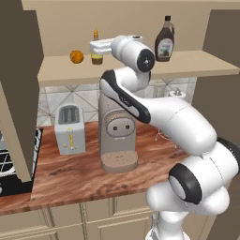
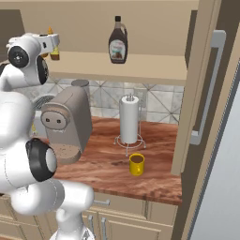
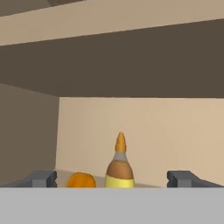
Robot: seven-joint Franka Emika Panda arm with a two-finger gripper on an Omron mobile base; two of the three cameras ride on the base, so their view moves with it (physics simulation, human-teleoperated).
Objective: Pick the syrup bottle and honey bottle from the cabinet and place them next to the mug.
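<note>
The honey bottle [image 1: 97,58] [image 2: 55,55] [image 3: 119,168], amber with an orange pointed cap, stands at the left of the cabinet shelf [image 1: 197,63] [image 2: 145,69]. My gripper [image 1: 95,48] [image 2: 54,45] [image 3: 113,179] is open at shelf height, and the bottle sits ahead of its spread fingertips [image 3: 41,178] without touching them. The syrup bottle [image 1: 165,40] [image 2: 117,42], tall and dark with a white label, stands further right on the same shelf. On the counter below, beside the paper towel holder, stands the yellow mug [image 2: 137,164].
An orange [image 1: 77,56] [image 3: 81,180] lies left of the honey bottle. Under the shelf stand a toaster [image 1: 70,129], a coffee machine [image 1: 117,136] [image 2: 65,122] and a paper towel holder [image 2: 129,119]. Open cabinet doors [image 1: 18,93] [image 2: 206,84] flank the shelf.
</note>
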